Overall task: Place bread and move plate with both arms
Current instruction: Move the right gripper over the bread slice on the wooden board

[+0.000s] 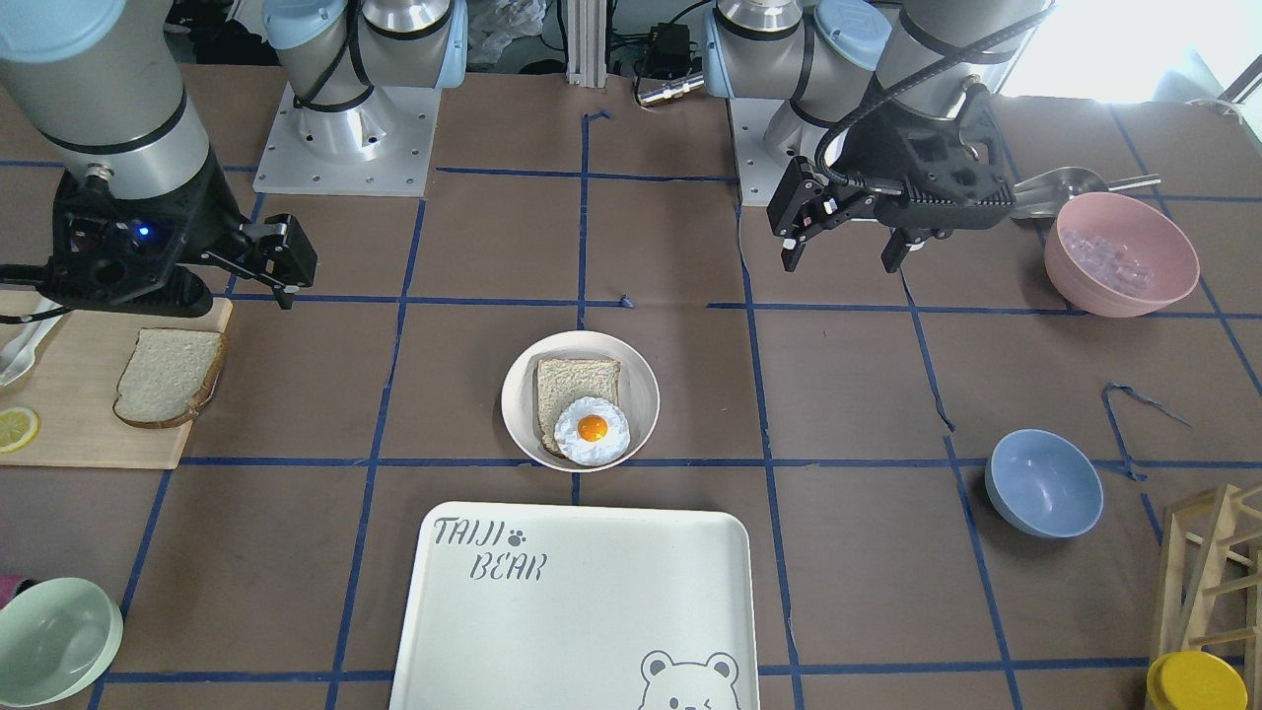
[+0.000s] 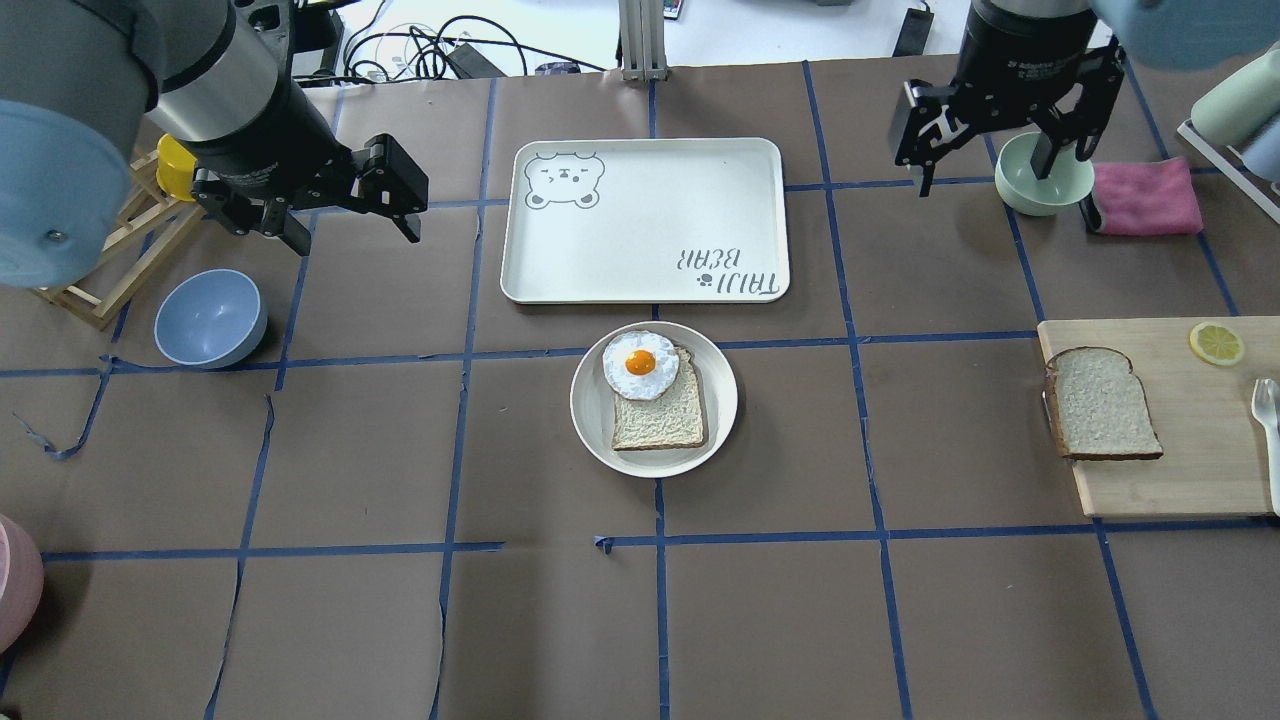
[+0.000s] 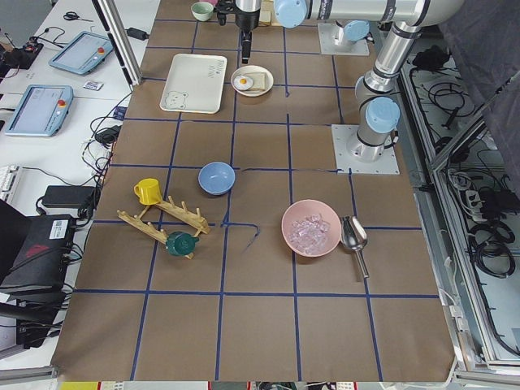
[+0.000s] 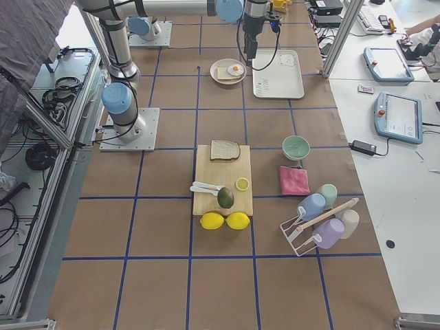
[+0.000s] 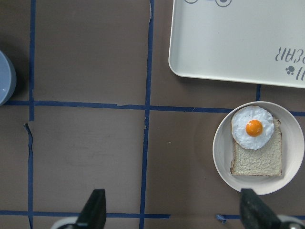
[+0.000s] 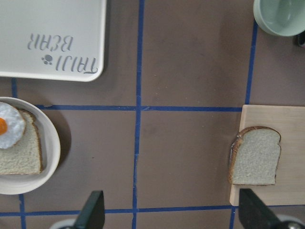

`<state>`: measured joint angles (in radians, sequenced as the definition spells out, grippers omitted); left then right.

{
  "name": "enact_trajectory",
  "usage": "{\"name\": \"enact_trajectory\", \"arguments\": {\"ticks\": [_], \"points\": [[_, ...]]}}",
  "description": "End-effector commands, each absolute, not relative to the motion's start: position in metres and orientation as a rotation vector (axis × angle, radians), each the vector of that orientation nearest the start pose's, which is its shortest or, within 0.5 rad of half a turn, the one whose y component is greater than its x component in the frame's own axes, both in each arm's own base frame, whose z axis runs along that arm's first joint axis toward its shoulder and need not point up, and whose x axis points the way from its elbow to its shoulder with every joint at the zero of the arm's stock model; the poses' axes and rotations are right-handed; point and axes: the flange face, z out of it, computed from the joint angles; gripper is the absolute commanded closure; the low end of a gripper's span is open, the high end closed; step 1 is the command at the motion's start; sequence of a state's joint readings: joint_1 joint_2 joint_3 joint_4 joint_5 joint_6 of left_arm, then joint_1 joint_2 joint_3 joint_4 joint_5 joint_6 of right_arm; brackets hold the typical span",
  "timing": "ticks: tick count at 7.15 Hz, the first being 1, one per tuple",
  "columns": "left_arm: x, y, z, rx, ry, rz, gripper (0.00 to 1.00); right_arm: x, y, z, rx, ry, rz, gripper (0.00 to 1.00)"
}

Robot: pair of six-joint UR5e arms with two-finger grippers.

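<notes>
The table (image 2: 960, 620) wears brown paper (image 2: 350, 450), desks (image 4: 371, 158) show in side and top views, left hand (image 2: 352, 232) and right hand (image 2: 1005, 195) gape open.

L arm (image 2: 235, 110) up, jaws wide apart, empty, R arm (image 2: 1030, 55) same

The only words that can be read stand on the white tray (image 1: 592, 611) — "TAIJI BEAR" in grey stencil capitals, on two lines in one corner, with a small paw print after "TAIJI". In the overhead and both wrist views the lettering reads upside down.
</notes>
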<state>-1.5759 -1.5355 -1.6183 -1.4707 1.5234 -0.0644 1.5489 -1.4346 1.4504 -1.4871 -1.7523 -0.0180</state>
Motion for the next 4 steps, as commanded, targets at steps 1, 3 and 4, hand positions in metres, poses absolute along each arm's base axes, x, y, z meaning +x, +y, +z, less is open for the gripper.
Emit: {"name": "enact_trajectory", "arguments": {"ticks": [1,3,4], "points": [[-0.14,-0.485,0.492,-0.092,3.186,-0.137,0.0,0.031,-0.534,0.395,0.171,3.335,0.318,0.0],[-0.14,-0.485,0.492,-0.092,3.188,-0.137,0.0,-0.007,-0.505,0.286,0.307,3.404,0.275,0.0],[-0.14,-0.484,0.493,-0.092,3.188,-0.139,0.0,-0.007,-0.486,0.239,0.314,3.435,0.205,0.0]]}}
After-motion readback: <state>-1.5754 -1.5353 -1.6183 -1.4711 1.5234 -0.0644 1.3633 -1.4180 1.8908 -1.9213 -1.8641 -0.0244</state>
